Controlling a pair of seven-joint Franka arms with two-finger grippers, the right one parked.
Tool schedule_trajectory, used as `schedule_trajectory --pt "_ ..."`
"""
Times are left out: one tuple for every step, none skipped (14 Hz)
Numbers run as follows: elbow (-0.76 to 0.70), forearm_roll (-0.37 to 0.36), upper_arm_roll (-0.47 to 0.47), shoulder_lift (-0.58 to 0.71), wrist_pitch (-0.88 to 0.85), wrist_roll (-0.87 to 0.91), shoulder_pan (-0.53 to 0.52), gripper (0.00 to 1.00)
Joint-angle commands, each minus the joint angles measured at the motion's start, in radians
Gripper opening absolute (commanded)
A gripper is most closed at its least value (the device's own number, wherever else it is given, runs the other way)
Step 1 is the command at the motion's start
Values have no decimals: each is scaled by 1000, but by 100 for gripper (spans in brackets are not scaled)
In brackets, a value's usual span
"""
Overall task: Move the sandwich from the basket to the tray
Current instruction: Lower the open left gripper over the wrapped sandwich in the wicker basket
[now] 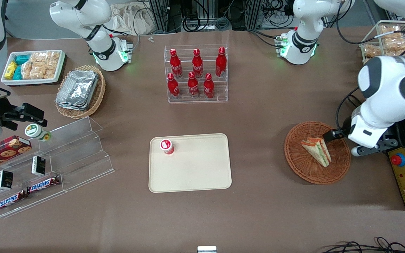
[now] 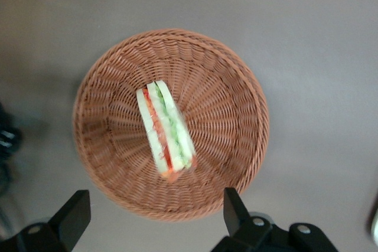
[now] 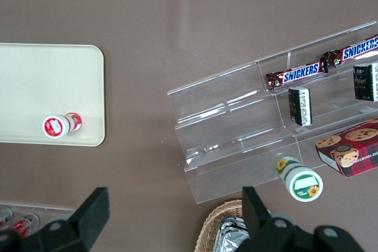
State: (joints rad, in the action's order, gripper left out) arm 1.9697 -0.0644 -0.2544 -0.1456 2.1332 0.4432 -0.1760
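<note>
- Table (image 1: 258, 116): brown, broad; tray and basket both toward the front camera, well apart, basket toward the working arm's end.
- Tray (image 1: 195, 168): flat, cream, low-rimmed; mostly bare, so plenty of landing room; only a small red-capped cup (image 1: 166, 146) in one corner.
- Basket (image 1: 301, 165): round, shallow, reddish wicker; low wall, so easy reach from above.
- Gripper (image 2: 153, 216): above the basket's rim, not touching anything; fingers spread wide apart, nothing between them; probably lined up for a descent onto the wedge.
- Sandwich (image 1: 317, 150): alone in the basket, near its middle; standing on a narrow edge, so layers of bread, green and orange-red face up in the wrist view (image 2: 165, 135); long axis across the basket floor, slanting from near the gripper toward the front camera; likely best pinched across the bread faces, so some wrist turn perhaps needed.
</note>
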Motion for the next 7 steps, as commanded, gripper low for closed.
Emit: schedule_trajectory --pt "81 -31 -2 -9 121 165 -6 100" --pt "107 -31 1 -14 146 187 -8 100" --pt "122 -32 6 -28 175 207 -8 100" --pt "138 -32 7 -49 212 213 -8 100" --pt "138 -32 9 -66 234 218 -8 100" --pt "135 -32 17 -83 237 227 -8 100" --pt "132 -32 21 -91 238 242 -8 100"
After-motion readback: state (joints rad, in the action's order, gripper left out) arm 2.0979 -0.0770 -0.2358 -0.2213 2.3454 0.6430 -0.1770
